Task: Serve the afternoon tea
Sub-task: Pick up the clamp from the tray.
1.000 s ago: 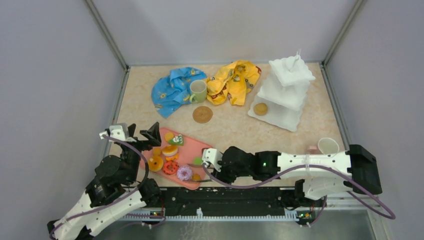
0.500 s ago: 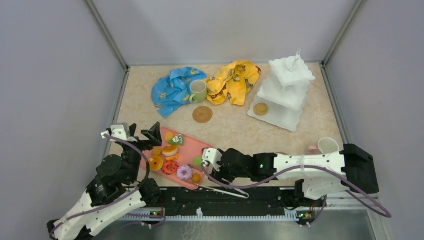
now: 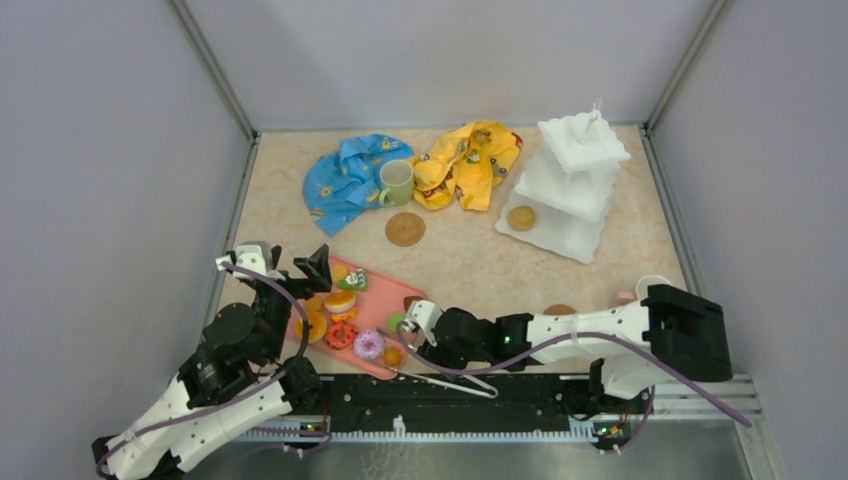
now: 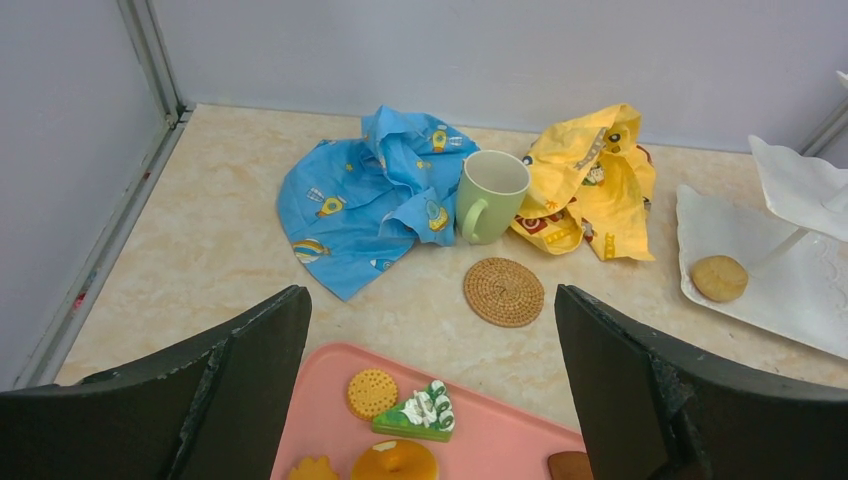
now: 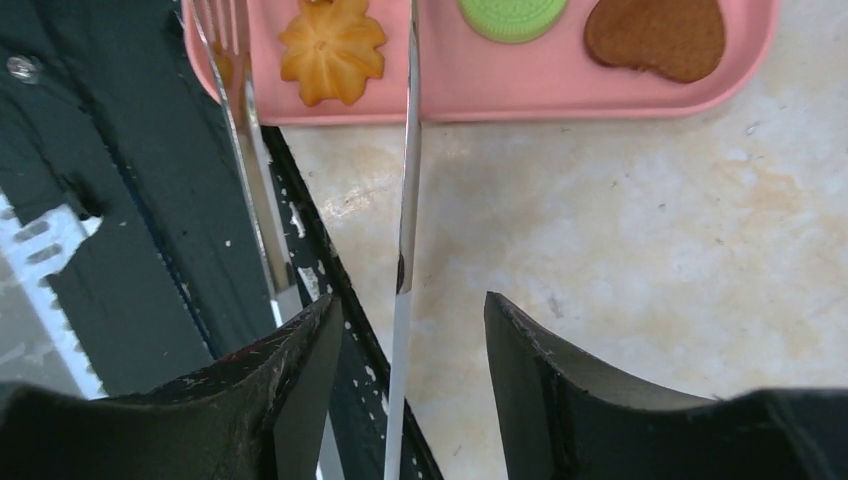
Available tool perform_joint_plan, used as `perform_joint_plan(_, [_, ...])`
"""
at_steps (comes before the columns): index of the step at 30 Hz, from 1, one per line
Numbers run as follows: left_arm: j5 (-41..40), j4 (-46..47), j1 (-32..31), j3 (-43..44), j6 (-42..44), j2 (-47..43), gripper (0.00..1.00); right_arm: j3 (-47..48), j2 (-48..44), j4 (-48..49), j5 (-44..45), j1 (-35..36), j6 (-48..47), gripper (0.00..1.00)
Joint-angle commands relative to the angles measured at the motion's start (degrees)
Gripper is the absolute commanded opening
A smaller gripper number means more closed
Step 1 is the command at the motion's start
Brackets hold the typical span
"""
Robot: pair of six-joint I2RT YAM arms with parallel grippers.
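Jaws of the right gripper [image 5: 412, 305] stand apart, low over the near edge of the table [image 3: 460, 260]. One arm of the metal tongs [image 5: 404, 200] runs through the gap and seems to touch neither side; the forked arm passes outside one finger. Just ahead lies the near right corner of the pink tray [image 5: 560, 90], carrying a flower-shaped cookie [image 5: 332, 48], a green sandwich cookie [image 5: 512, 12] and a heart-shaped brown cookie [image 5: 655, 38]. The left gripper [image 4: 428, 300] hangs wide open, holding nothing, over the tray's far left end. Beyond it the pale green mug [image 4: 490, 195] sits between the blue cloth [image 4: 365, 200] and the yellow cloth [image 4: 590, 185], with a round brown coaster [image 4: 504, 292] just in front. The white three-tier stand [image 3: 570, 185] occupies the far right corner, a round biscuit [image 3: 520, 217] on its lowest tier. By the right edge, the white mug [image 3: 655, 285] and a second coaster [image 3: 559, 310] show partly behind the right arm.
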Motion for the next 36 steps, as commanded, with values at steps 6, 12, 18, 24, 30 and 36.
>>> perform_joint_plan(6, [1.5,0.0,0.0,0.6,-1.8,0.5,0.99,2.7,8.8,4.5,2.1,0.5,2.3,0.46])
perform_joint_plan(12, [5.6,-2.1,0.0,2.5,-4.9,1.2,0.98,2.5,3.6,3.8,2.2,0.7,2.7,0.15])
perform_joint_plan(18, [15.9,-9.4,0.0,8.1,-11.6,5.3,0.97,1.3,-5.3,1.2,2.8,0.7,4.0,0.0])
perform_joint_plan(24, [26.6,-12.6,0.0,11.3,-13.2,11.1,0.93,0.6,-13.3,-0.2,7.3,0.3,6.9,0.0])
perform_joint_plan(30, [36.4,-11.2,0.0,11.7,-15.8,14.4,0.91,2.0,-17.9,0.0,9.1,-1.3,12.0,0.0])
perform_joint_plan(36, [43.7,-11.3,0.0,11.9,-16.1,19.0,0.9,3.4,-19.2,0.3,11.8,-1.3,12.0,0.0])
